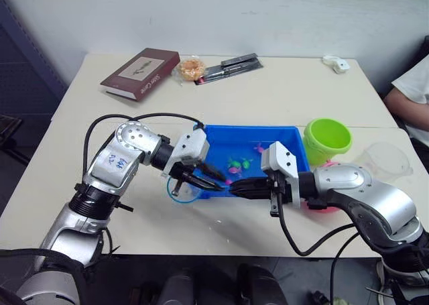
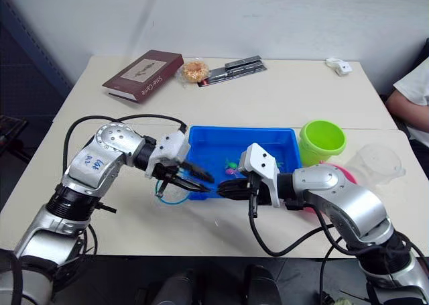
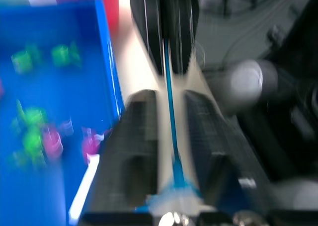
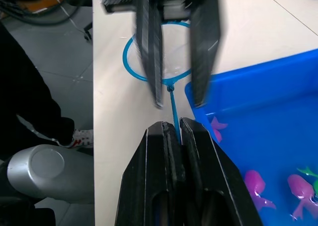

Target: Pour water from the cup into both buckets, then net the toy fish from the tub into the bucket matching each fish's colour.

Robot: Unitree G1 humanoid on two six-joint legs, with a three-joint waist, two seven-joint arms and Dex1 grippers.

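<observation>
Left eye view: the right gripper [image 1: 236,190] and left gripper [image 1: 209,179] meet at the near edge of the blue tub [image 1: 285,136], the green bucket [image 1: 326,139] and clear cup [image 1: 385,160] beyond its right end. Right wrist view: the right fingers [image 4: 164,136] are clamped on the net [image 4: 156,57] handle, hoop in the air over the table beside the tub, with pink fish [image 4: 258,185] inside the tub. Left wrist view: the left fingers [image 3: 136,136] stand apart astride the handle without touching it.
</observation>
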